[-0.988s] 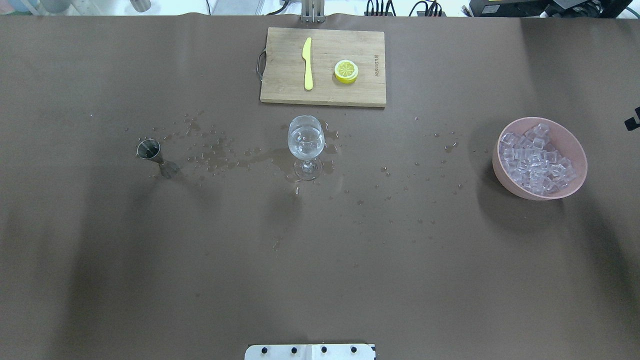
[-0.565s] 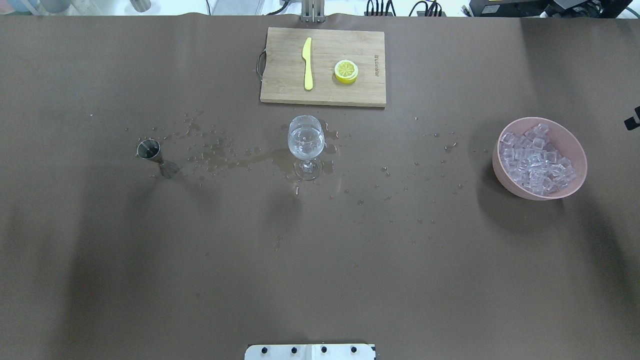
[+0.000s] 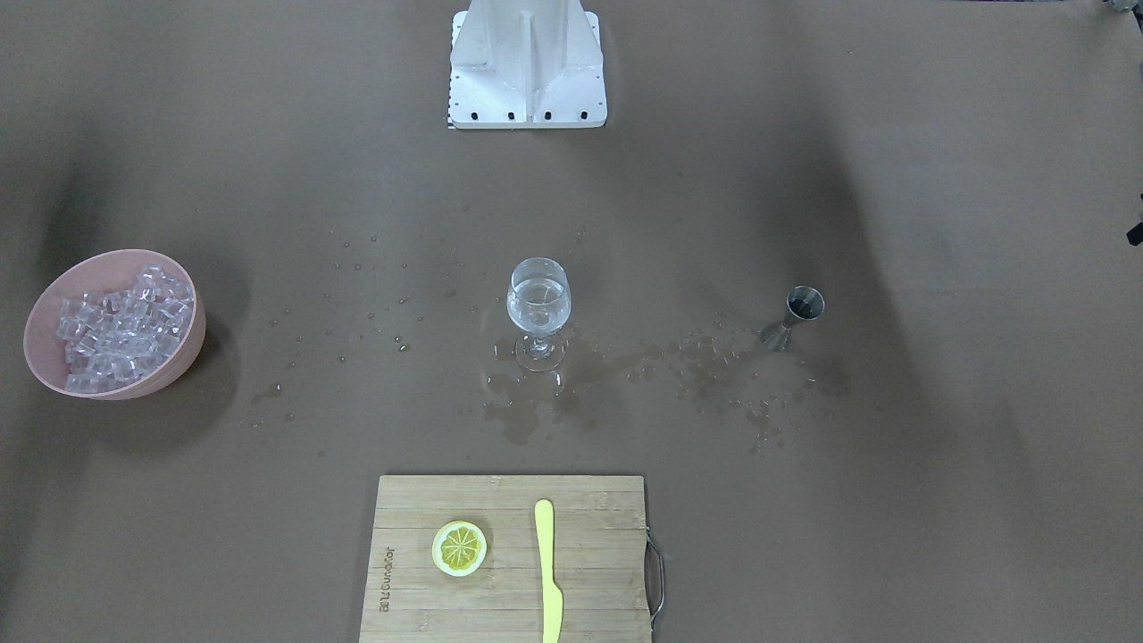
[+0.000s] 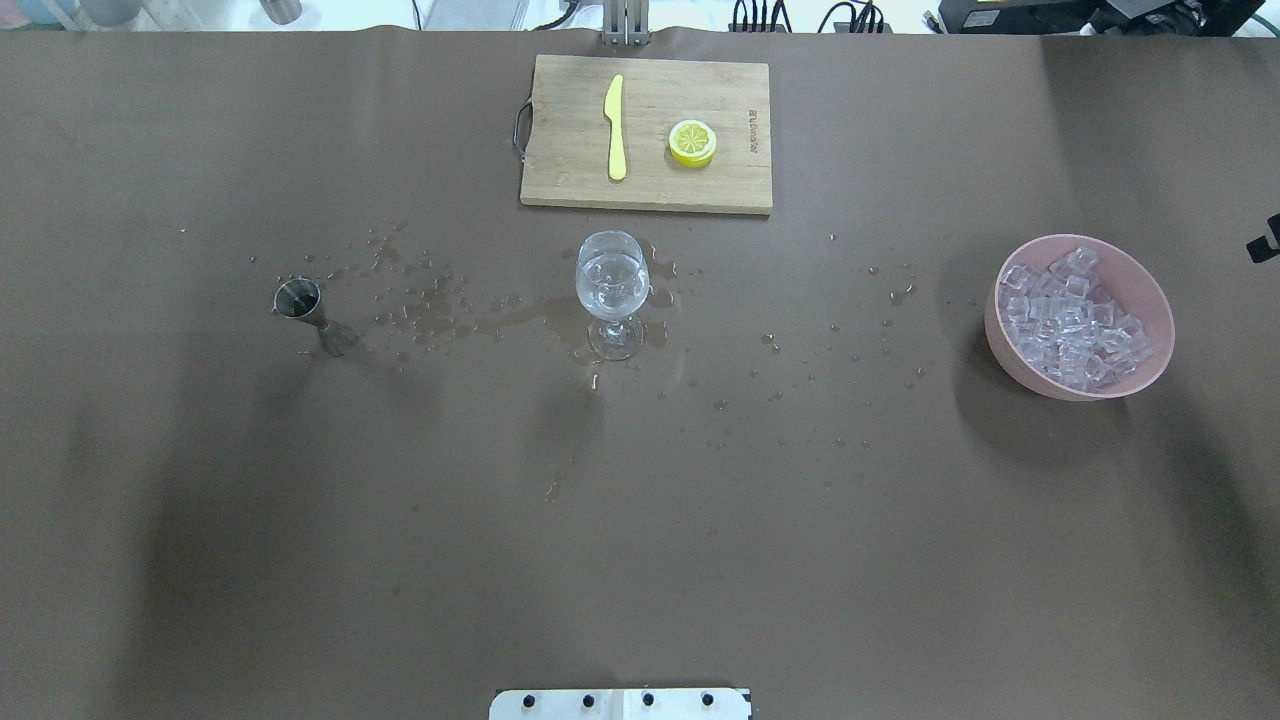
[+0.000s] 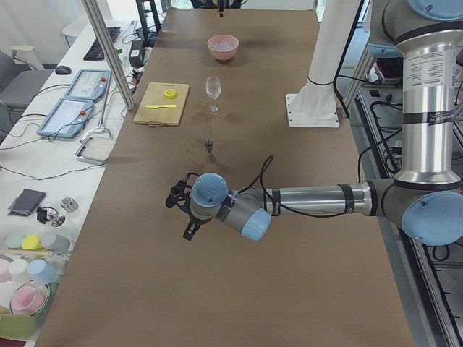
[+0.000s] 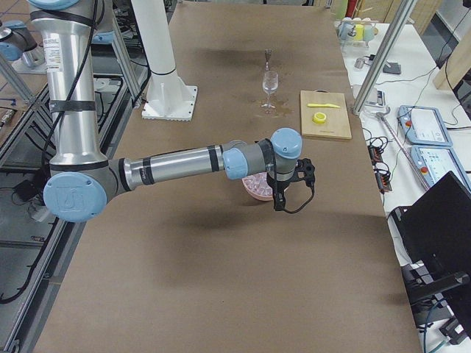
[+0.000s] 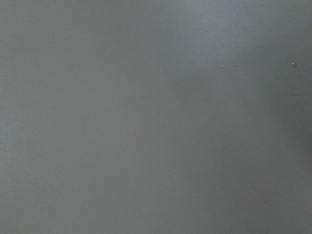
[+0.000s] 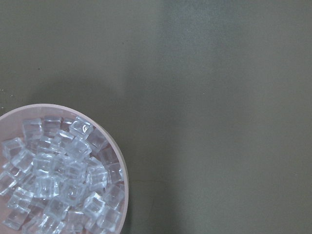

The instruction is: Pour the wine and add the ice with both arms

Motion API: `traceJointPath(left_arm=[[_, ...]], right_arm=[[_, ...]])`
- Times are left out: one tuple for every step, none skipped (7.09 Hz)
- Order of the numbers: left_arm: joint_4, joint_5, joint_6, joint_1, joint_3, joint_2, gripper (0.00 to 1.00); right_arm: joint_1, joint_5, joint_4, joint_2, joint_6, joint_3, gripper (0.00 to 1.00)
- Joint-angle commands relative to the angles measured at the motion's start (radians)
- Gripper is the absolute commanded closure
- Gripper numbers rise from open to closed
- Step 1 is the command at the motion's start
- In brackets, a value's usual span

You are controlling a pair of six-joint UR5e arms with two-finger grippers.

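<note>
While wine (image 4: pixel 610 284) stands in the glass (image 4: pixel 612 297), ice (image 4: pixel 1072 320) fills the bowl (image 4: pixel 1001 335) well apart.
Left tool (image 5: pixel 187 224), right tool (image 6: pixel 283 197): jaws spread wide.

Overhead and front cameras face oppositely; both share the glass (image 4: pixel 611 285)

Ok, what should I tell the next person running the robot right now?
Left gripper: over bare table; open.
Right gripper: near the bowl, open too.
Glass mid-table holds the wine; small metal cup stands apart; puddles around the glass.
Pouring looks done.
To do: ice from bowl to glass; none clearly in it yet.
</note>
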Motion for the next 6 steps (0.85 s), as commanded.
traceJointPath(left_arm=[[-0.232,0.024,-0.373,0.175,-0.001,-0.071,0.02],[-0.445,0.151,-0.518,0.270,0.003,-0.072,0.02],[-0.517,0.258,-0.662,0.359,0.003,-0.078,0.02],[-0.530,0.320,-0.691,0.419,-0.005,-0.113,0.03],[-0.616,0.401,-0.693,0.464,-0.008,-0.121,0.04],[-0.666,0.455,-0.693,0.486,-0.008,-0.115,0.03]], right_arm=[[-0.004,0.000,0.000,0.001,-0.001,-0.007,0.00],[-0.010,0.000,0.000,0.003,-0.001,-0.010,0.00],[-0.013,0.000,0.000,0.011,-0.001,-0.018,0.00],[-0.015,0.000,0.000,0.012,-0.001,-0.019,0.00],[-0.015,0.000,0.000,0.012,-0.001,-0.019,0.00],[-0.018,0.000,0.000,0.012,-0.001,-0.021,0.00]])
